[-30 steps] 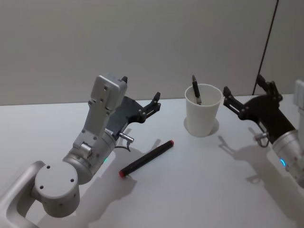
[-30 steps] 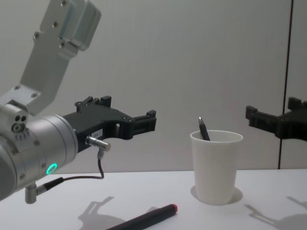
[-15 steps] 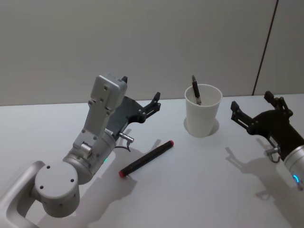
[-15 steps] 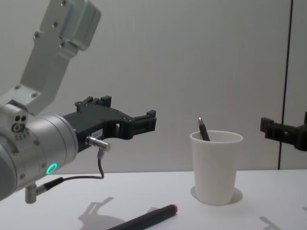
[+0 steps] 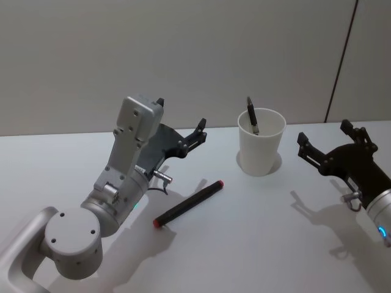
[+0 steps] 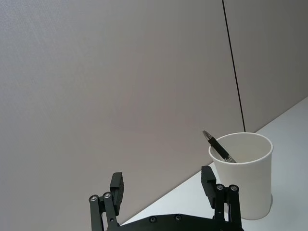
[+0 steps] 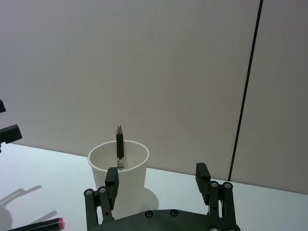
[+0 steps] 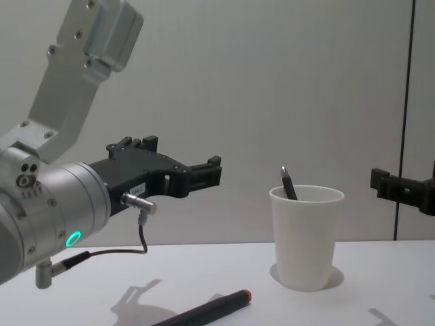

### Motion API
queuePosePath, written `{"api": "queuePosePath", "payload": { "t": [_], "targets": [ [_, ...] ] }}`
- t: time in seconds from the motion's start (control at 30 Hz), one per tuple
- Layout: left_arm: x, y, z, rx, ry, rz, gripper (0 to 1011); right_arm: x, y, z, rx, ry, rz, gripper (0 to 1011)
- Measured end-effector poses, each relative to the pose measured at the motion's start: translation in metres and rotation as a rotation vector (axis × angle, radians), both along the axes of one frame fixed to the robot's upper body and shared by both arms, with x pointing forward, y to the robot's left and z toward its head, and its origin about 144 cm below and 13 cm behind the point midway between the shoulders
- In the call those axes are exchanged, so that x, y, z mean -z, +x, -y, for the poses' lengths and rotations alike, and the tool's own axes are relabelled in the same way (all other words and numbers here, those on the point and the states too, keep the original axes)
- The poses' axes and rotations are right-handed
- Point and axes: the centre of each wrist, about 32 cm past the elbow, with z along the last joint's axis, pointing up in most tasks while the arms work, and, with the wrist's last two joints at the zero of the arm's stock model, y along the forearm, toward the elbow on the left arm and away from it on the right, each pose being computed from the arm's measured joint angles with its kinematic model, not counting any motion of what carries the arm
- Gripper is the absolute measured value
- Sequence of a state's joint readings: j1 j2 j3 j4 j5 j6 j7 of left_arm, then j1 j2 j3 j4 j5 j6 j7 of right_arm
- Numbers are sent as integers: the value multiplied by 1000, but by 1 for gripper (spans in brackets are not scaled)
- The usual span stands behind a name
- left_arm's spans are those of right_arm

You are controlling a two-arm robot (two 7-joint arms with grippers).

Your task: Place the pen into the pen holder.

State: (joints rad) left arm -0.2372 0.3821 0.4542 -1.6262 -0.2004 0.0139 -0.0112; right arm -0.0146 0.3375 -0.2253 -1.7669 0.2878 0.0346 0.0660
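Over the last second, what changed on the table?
The right pincer drew back from the white cup, toward the robot's right and a little lower, open and empty throughout. Unchanged: the pen leaning inside the cup, the black marker lying on the table, and the left pincer, open and raised to the cup's left.

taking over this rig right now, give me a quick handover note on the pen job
Left claw: open, empty, raised above the table, left of the pen holder.
Right claw: open, empty, right of the pen holder.
Done: a dark pen leans inside the pen holder.
A black marker with red ends lies flat on the table, nearer the left claw.
Left: if the marker belongs in too, the left claw looks best placed to fetch it.
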Motion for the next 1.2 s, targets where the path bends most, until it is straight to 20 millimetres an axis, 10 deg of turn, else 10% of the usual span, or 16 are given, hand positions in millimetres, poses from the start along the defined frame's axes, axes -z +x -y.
{"api": "queuePosePath", "payload": {
  "t": [1.2],
  "targets": [
    [2,-24,-39,181,-9,-137,1001,0,0,0,-1,0,0,1001]
  ]
}}
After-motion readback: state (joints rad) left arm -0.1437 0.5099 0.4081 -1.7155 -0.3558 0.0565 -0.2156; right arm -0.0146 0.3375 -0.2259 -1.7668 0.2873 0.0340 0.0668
